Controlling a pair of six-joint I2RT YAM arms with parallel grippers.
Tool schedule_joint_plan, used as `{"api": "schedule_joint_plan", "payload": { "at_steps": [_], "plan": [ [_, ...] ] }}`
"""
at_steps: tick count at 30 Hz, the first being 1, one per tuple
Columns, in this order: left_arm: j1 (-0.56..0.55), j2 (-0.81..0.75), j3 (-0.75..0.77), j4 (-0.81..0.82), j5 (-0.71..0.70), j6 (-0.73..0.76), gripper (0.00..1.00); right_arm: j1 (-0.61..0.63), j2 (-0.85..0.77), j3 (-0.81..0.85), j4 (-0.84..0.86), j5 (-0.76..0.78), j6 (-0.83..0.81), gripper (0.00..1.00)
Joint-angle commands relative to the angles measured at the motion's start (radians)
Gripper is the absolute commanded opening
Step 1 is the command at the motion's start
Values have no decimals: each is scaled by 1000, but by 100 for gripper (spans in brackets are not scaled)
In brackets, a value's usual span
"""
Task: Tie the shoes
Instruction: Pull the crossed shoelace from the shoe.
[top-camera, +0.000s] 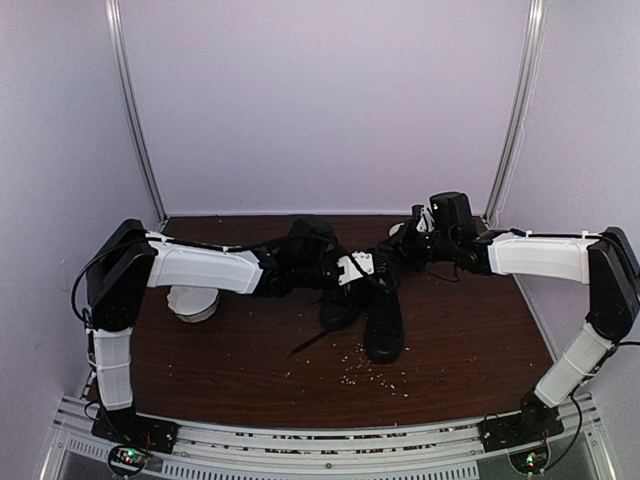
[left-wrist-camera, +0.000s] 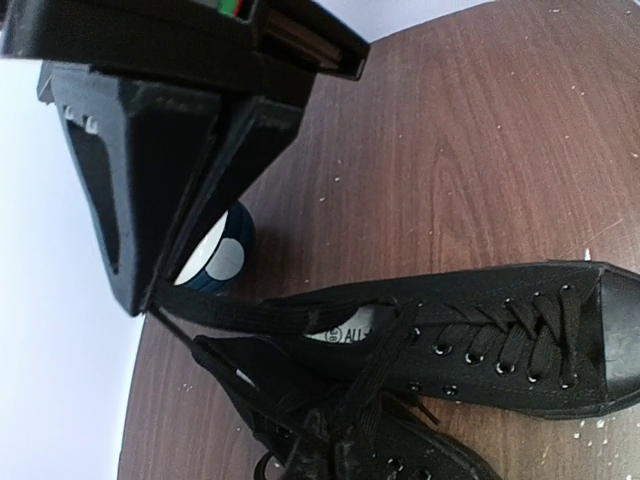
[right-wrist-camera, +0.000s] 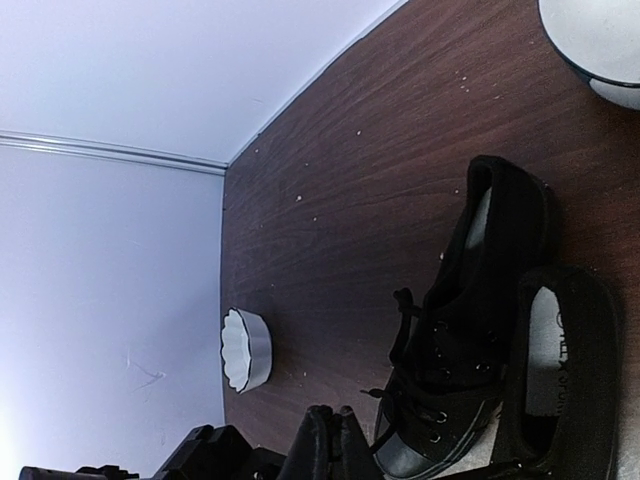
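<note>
Brown wood-grain tabletop (top-camera: 470, 350), black canvas sneakers (left-wrist-camera: 500, 340): only your left wrist view shows left gripper (left-wrist-camera: 150, 300) pinching a flat lace (left-wrist-camera: 290, 313); right gripper (right-wrist-camera: 335, 425) closed.

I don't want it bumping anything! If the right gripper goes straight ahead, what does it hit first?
Probably bare table: the right gripper points between the white bowl and the shoes, though depth is unclear.

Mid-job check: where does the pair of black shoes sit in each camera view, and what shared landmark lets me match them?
Top external: shoes at the picture's centre, side by side.
Left wrist: shoes lower right, one toe cap at the right edge.
Right wrist: shoes lower right, toes toward the bottom edge.
Shared landmark: the dark wood table, speckled with pale crumbs.
</note>
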Motion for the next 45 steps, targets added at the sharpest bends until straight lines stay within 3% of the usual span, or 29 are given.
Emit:
{"api": "schedule_joint_plan", "payload": {
  "at_steps": [1,13,45],
  "plan": [
    [-17,-26,-30,-81,104,-8,0,-47,18,57,168,10,37,0],
    [-9,-26,-31,-54,96,-25,0,-71,110,84,218,40,115,0],
    [-12,-10,24,-65,73,-28,0,-62,9,-74,83,-7,89,0]
  ]
}}
